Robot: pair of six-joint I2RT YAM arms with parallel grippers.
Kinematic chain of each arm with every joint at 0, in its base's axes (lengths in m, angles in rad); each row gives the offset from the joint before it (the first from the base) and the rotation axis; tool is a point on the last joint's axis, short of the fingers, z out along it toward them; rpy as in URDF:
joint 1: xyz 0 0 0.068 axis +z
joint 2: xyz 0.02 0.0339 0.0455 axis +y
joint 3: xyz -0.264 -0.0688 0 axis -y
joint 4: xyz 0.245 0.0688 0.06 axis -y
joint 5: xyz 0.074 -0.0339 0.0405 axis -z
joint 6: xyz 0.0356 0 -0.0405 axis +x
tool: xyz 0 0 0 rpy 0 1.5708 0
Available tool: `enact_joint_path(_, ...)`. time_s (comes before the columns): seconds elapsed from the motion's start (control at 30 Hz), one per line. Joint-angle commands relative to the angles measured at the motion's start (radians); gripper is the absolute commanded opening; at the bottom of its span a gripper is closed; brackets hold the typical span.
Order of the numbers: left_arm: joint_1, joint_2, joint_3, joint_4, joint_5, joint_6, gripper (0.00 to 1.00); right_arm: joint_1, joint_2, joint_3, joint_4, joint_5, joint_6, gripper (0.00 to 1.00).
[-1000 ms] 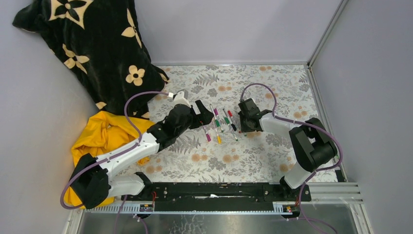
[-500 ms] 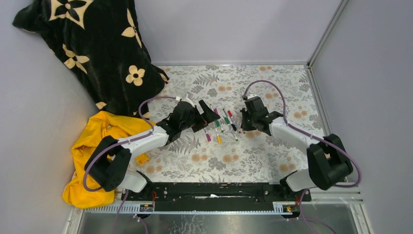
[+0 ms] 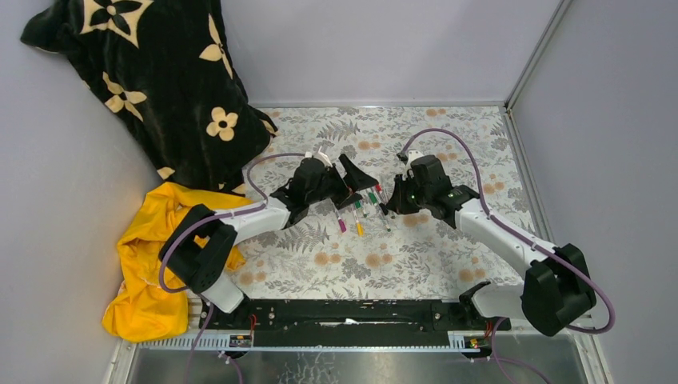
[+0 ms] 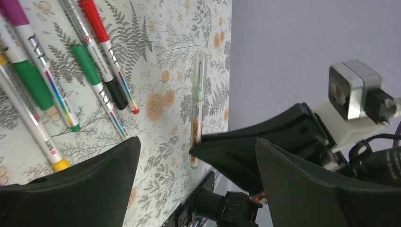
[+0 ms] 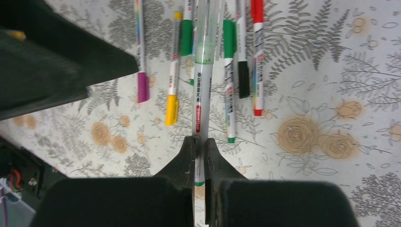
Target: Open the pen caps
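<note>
Green-inked pen (image 5: 202, 80) clenched at its tail by right pincer (image 5: 198, 144), left pincer (image 4: 197, 142) released wide nearby; narrow hold risked pen twisting once cap (image 5: 206, 28) got pulled

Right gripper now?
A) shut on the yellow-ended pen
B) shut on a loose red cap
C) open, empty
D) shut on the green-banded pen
D: in the right wrist view the right gripper is clamped on the pale barrel of the green-banded pen, while the yellow-ended pen lies free on the table.
</note>
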Motion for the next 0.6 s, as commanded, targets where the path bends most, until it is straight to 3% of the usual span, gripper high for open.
enact_joint_path(0.0, 0.002, 0.059, 0.053, 0.108, 0.063, -0.046, 0.97, 0.031, -0.050, 0.006, 0.003, -0.072, 0.027, 0.00)
enact_joint_path(0.4, -0.002, 0.130, 0.076, 0.149, 0.078, -0.057, 0.77, 0.111, -0.046, 0.020, 0.007, -0.061, 0.058, 0.00)
enact_joint_path(0.57, -0.002, 0.142, 0.075, 0.169, 0.078, -0.068, 0.50, 0.114, -0.056, 0.009, 0.003, -0.058, 0.060, 0.00)
